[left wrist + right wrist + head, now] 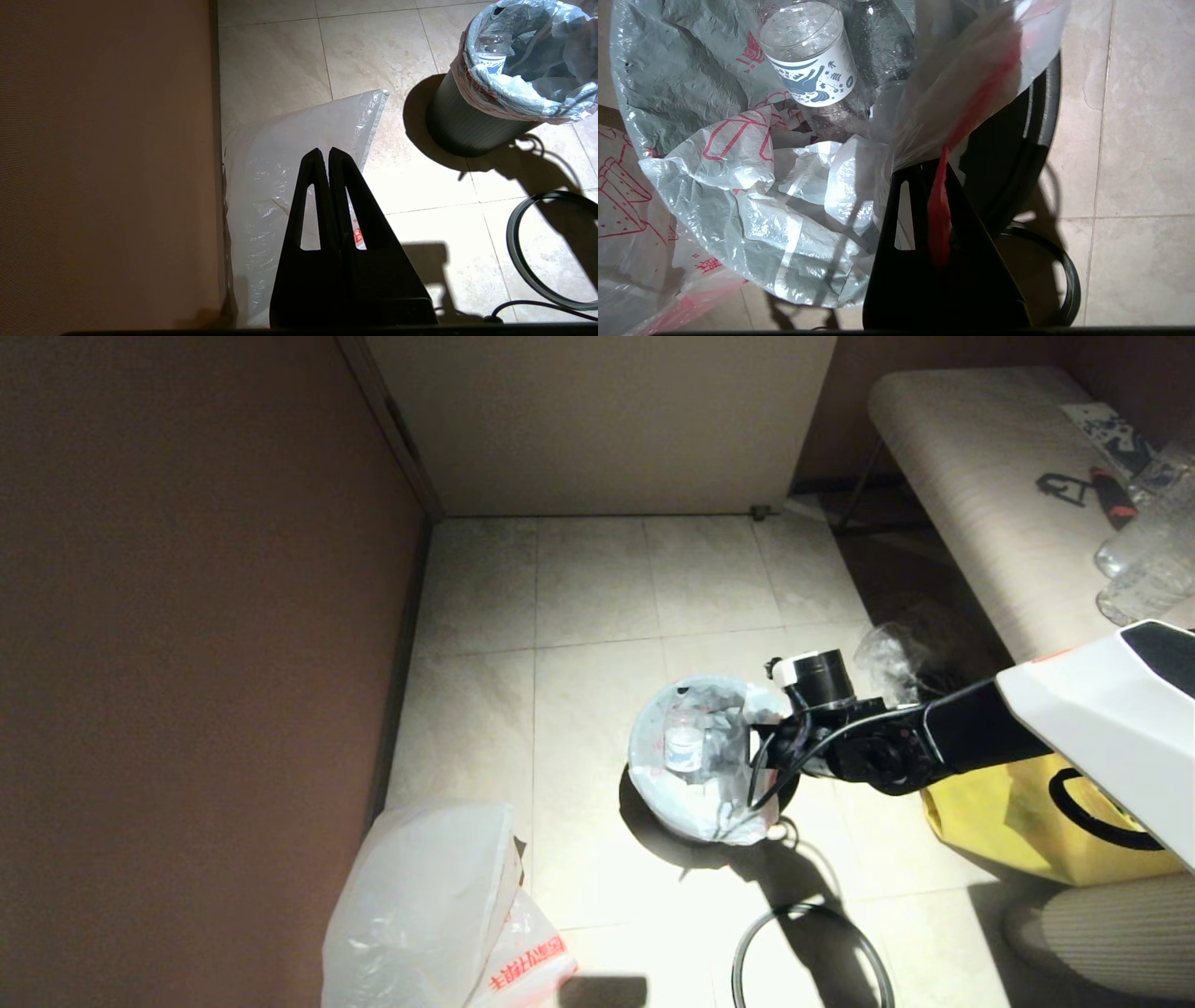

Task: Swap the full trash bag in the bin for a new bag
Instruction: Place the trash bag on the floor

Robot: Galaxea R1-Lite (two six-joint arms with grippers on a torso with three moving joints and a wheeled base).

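A pale tiled floor (597, 588) lies in a narrow corner, with a dark brown wall (187, 616) on the left and a light door panel at the far end.

At the lower left of the head view, against the wall, the new bag (425, 905) lies crumpled on the floor: milky white plastic with large red characters on the part nearest the camera. The left tool (325, 156) hangs above it with its two black fingers pressed together, gripping nothing.

Near the middle of the floor stands the bin (467, 126), a small round bucket with black ribbed walls. The full trash bag (695, 756) lines it, thin see-through whitish plastic folded out over the top. Inside sit a clear plastic bottle (808, 56) with a white and blue label and crumpled plastic printed with red line drawings.

The right tool (930, 163) is at the bin's right side, its fingers clamped tight on an orange-pink handle strip (941, 205) of the full trash bag, with the film drawn up in a bunch from that grip.

A thin black hoop (808, 957) lies flat on the floor just in front of the bin.

To the right stands a yellow tote bag (1008, 821), and beyond it a tabletop (980, 485) carrying clear plastic bottles.
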